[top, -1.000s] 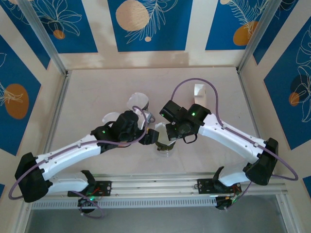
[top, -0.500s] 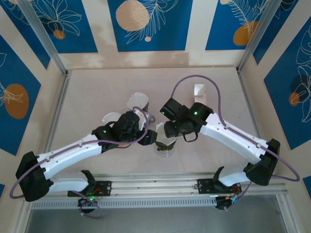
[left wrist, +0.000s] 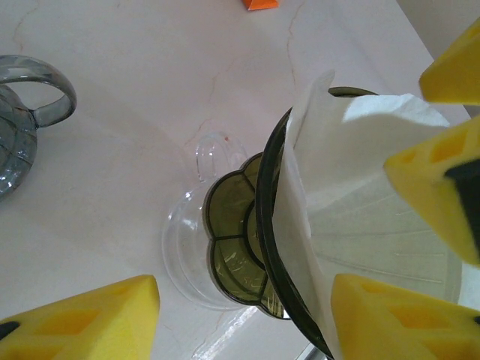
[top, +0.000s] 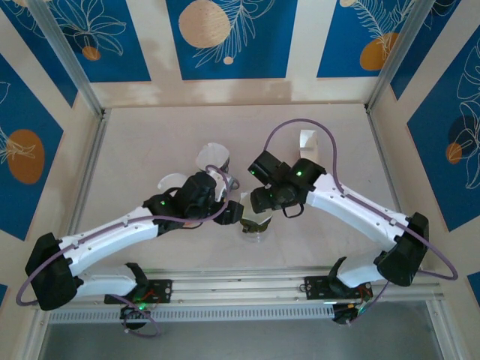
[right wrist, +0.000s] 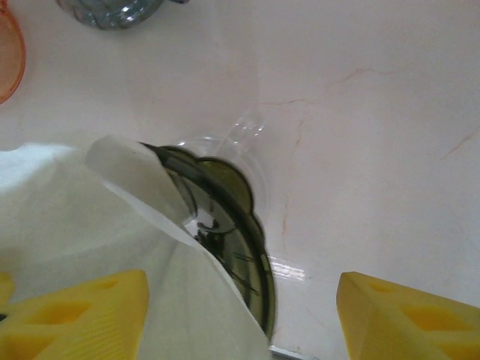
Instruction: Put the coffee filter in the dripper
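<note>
The dark green dripper [left wrist: 236, 247] [top: 255, 225] stands on its clear base near the table's front edge, between both grippers. The white paper coffee filter [left wrist: 360, 172] sits inside it, one flap sticking up over the rim [right wrist: 127, 169]. My left gripper [left wrist: 240, 322] is open, with its yellow pads on either side of the dripper and apart from it. My right gripper [right wrist: 244, 319] is open too, hanging over the filter [right wrist: 90, 240] and dripper rim [right wrist: 247, 247]. From above, the left gripper [top: 234, 214] and right gripper [top: 262, 204] meet over the dripper.
A grey glass vessel with a handle [left wrist: 26, 127] stands to the left of the dripper. An orange object [right wrist: 7, 52] lies beyond it. White paper cones [top: 214, 156] and a small white box [top: 307, 139] sit farther back on the table.
The right gripper has shifted slightly left toward the dripper. The left arm has barely moved.
</note>
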